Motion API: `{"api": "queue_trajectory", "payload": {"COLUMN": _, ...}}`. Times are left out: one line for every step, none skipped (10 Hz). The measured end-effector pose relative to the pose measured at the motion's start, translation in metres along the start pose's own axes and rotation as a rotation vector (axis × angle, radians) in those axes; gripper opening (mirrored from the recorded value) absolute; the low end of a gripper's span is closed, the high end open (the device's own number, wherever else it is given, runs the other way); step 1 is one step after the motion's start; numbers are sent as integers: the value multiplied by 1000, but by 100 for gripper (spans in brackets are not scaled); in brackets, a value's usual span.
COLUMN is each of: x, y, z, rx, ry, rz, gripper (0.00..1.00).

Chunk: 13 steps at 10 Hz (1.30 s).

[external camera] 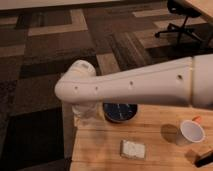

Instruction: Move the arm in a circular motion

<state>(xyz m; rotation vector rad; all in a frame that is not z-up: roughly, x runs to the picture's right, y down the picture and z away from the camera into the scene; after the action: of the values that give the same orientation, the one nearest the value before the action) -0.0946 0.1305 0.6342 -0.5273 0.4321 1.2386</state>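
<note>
The cream-white arm (135,85) reaches across the view from the right edge to a rounded elbow joint (79,80) at the left. Small dark screw holes dot its side. Below the elbow the wrist drops down to the gripper (84,113), which hangs over the left edge of the wooden table (100,150), just left of a dark blue bowl (120,112). The arm hides most of the gripper and the back part of the bowl.
A white cup (190,133) stands on the table's right side. A small white block (133,149) lies near the table's front middle. A dark object (205,160) shows at the bottom right corner. An office chair (182,20) stands on the patterned carpet at the far right.
</note>
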Motion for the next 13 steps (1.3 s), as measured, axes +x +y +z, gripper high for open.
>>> {"api": "queue_trajectory", "payload": {"x": -16, "y": -1, "z": 5, "rx": -2, "ry": -8, "rz": -40, "gripper": 65}}
{"api": "queue_trajectory", "payload": {"x": -34, "y": -6, "z": 12, "rx": -2, "ry": -16, "rz": -75, "gripper": 65}}
{"api": "queue_trajectory", "payload": {"x": -59, "y": -14, "z": 22, "rx": -12, "ry": -29, "rz": -114, "gripper": 65}}
{"api": "queue_trajectory", "payload": {"x": -71, "y": -20, "z": 27, "rx": -15, "ry": -34, "rz": -128, "gripper": 65}}
{"api": "queue_trajectory", "payload": {"x": -88, "y": -30, "z": 33, "rx": -20, "ry": -44, "rz": -147, "gripper": 65}}
{"api": "queue_trajectory", "payload": {"x": -109, "y": -52, "z": 40, "rx": -15, "ry": -59, "rz": -161, "gripper": 65}}
{"api": "queue_trajectory", "payload": {"x": -119, "y": -69, "z": 43, "rx": -6, "ry": -67, "rz": -160, "gripper": 65}}
{"api": "queue_trajectory", "payload": {"x": -126, "y": -85, "z": 44, "rx": 4, "ry": -77, "rz": -154, "gripper": 65}}
{"api": "queue_trajectory", "payload": {"x": -131, "y": -109, "z": 44, "rx": 22, "ry": -91, "rz": -139, "gripper": 65}}
{"api": "queue_trajectory", "payload": {"x": -132, "y": -121, "z": 44, "rx": 31, "ry": -94, "rz": -130, "gripper": 65}}
{"api": "queue_trajectory", "payload": {"x": -128, "y": -148, "z": 45, "rx": 52, "ry": -92, "rz": -107, "gripper": 65}}
{"api": "queue_trajectory", "payload": {"x": -122, "y": -167, "z": 46, "rx": 64, "ry": -85, "rz": -82, "gripper": 65}}
{"api": "queue_trajectory", "payload": {"x": -121, "y": -167, "z": 47, "rx": 64, "ry": -83, "rz": -81, "gripper": 65}}
